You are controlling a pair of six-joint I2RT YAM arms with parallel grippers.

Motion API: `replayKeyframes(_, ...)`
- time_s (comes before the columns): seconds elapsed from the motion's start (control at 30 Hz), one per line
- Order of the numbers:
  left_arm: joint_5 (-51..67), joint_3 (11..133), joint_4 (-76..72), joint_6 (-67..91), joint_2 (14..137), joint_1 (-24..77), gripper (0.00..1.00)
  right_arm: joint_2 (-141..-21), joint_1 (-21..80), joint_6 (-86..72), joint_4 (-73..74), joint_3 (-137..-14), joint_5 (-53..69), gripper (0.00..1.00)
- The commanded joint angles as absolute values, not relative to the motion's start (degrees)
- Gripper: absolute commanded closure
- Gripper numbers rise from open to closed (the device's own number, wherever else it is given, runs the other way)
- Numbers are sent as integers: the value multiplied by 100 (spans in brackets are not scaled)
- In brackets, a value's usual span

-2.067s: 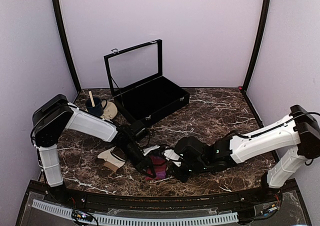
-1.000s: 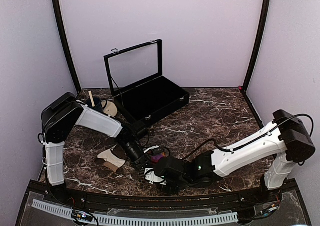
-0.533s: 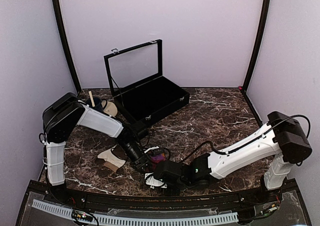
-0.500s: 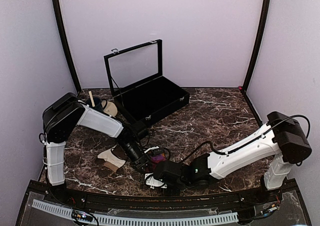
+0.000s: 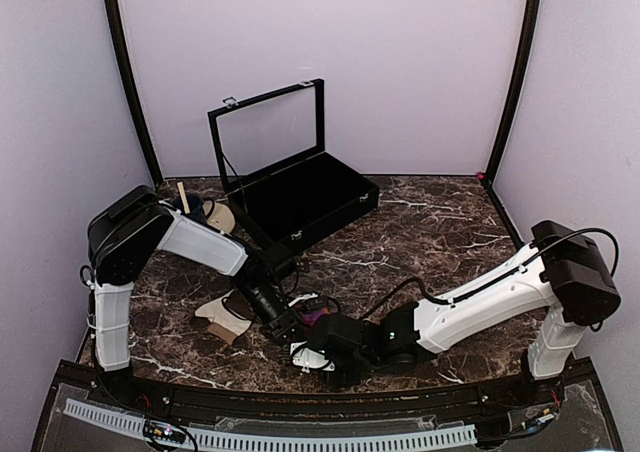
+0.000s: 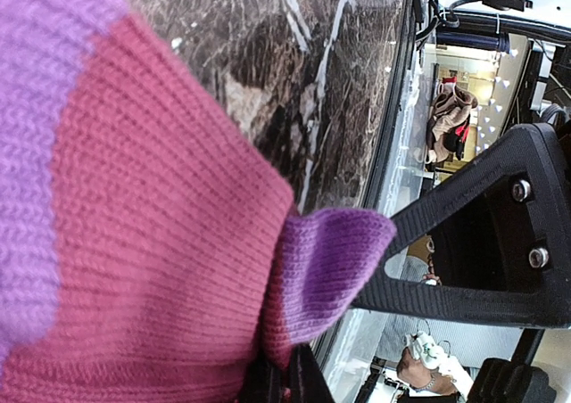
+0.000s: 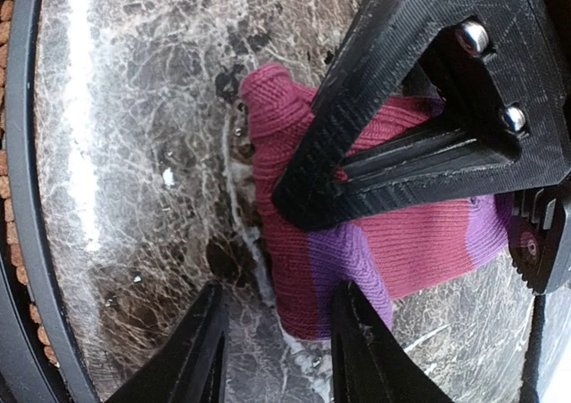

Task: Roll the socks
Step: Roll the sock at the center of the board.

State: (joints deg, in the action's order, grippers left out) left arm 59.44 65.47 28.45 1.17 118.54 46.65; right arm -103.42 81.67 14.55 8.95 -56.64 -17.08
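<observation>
The magenta sock point(image 7: 285, 269) lies at about six o'clock on the table point(image 5: 430, 232), between both grippers. The left gripper point(image 6: 284, 381) is closed on its purple end. The right gripper point(image 7: 278, 296) stands half open, with the sock's lower edge between its fingers but not clamped. From these fingers the sock extends toward one o'clock, its long axis roughly ten to four, so the right arm seems placed to roll it. The cream sock point(image 5: 222, 319) waits at nine o'clock.

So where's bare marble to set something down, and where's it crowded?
Widest bare marble: the table's right half, between the black case, the right wall and the right arm. Smaller patch: between cream sock and front edge. Crowded: front centre, where left gripper and right gripper meet at the magenta sock.
</observation>
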Motion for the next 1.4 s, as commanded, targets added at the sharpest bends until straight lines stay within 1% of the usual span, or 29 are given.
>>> replayKeyframes(0.0, 6015, 6592, 3037, 26, 11941, 4641, 100, -10351, 8095, 1645, 721, -5643, -1679, 62)
replayKeyframes(1.0, 6118, 6670, 3083, 22, 12082, 4623, 100, -10217, 8077, 1991, 713, -5828, -1556, 61)
replayKeyframes(1.37, 6325, 6653, 3072, 5, 12084, 4614, 100, -10651, 7739, 1978, 607, -5878, -1333, 62)
